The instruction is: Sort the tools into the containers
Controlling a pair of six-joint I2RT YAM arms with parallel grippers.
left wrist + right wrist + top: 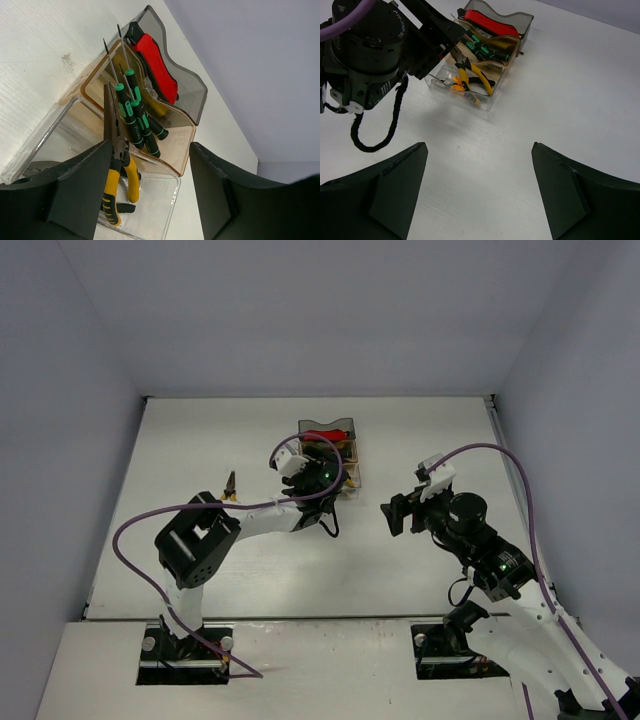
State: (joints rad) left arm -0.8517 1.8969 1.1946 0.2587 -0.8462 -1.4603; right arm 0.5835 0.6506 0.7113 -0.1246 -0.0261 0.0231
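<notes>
Left gripper (150, 147) hangs open over the bin row's (178, 142) clear end, where yellow pliers (117, 167) stand nose-up. Screwdrivers (136, 119) stand in its amber middle, a red cutter (160, 65) in its grey end. Right of the row, right gripper (479, 150) gapes empty.

Pliers (117, 165) in clear bin (167, 200), screwdrivers (134, 117) in amber bin (177, 145), cutter (157, 60) in grey bin (192, 95).

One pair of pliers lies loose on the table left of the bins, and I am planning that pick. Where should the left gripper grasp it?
Probably from straight above, with the left gripper closing across the pliers near the joint: they seem to lie flat, dark nose pointing away, handles partly hidden behind the left arm.
</notes>
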